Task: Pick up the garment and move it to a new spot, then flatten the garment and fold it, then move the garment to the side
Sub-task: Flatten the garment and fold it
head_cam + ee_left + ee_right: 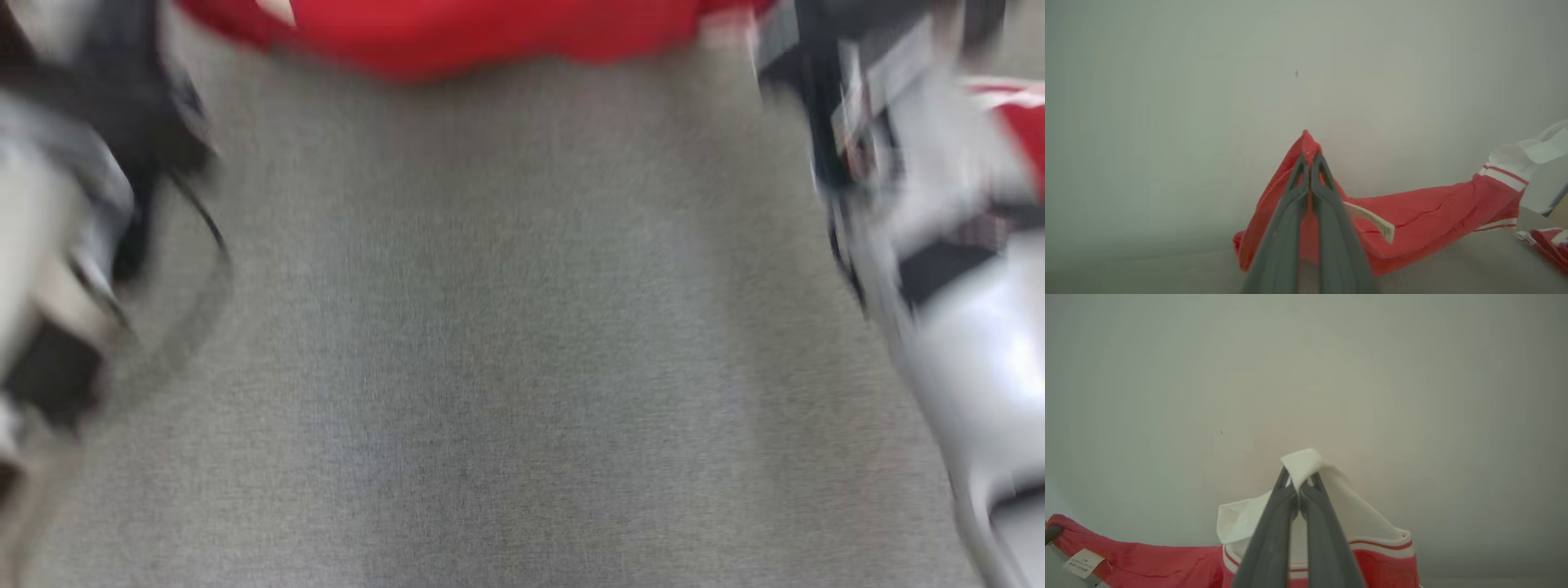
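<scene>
Lift evenly, clamping the garment (1433,208) taut: red fold mid-frame in the left gripper (1309,161), white edge mid-frame in the right gripper (1299,486).

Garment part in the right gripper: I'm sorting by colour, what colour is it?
White tip on the red fabric garment; clearest in the right wrist view.

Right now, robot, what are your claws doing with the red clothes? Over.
Left claw shut on garment, red part. Right claw shut on its white end. Head view blurred, obstacles unknown.
</scene>
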